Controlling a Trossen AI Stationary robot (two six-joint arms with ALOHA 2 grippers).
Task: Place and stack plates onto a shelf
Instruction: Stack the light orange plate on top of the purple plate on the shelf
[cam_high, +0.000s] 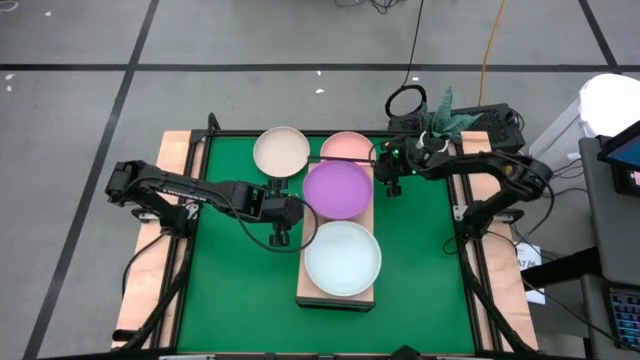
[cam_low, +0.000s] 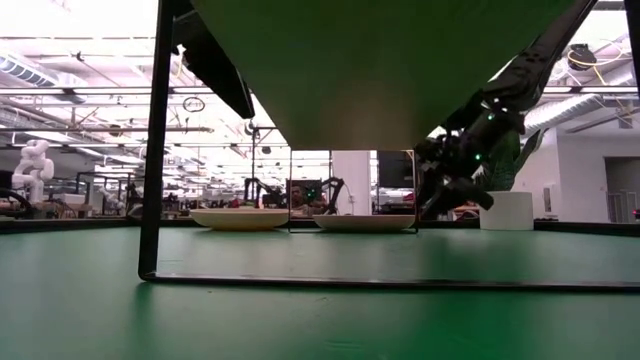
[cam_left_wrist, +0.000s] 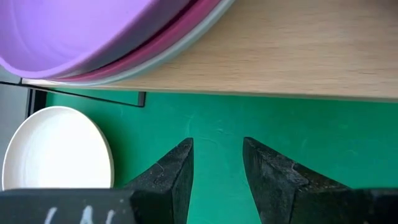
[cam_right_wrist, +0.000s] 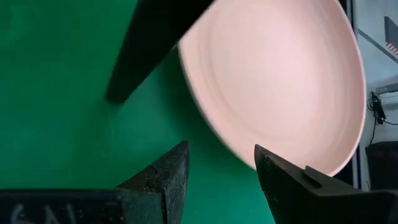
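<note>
So we see two stacks on the shelf (cam_high: 310, 292); beside the released right gripper (cam_right_wrist: 217, 165) lies the pink plate (cam_right_wrist: 280, 81), near the released left gripper (cam_left_wrist: 216, 165) the cream plate (cam_left_wrist: 56, 149), both unshelved.

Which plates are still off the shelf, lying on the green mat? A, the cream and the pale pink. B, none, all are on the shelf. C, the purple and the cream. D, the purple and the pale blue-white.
A: the cream plate and the pink plate lie on the mat beyond the shelf, which carries the purple and pale blue-white stacks.
</note>
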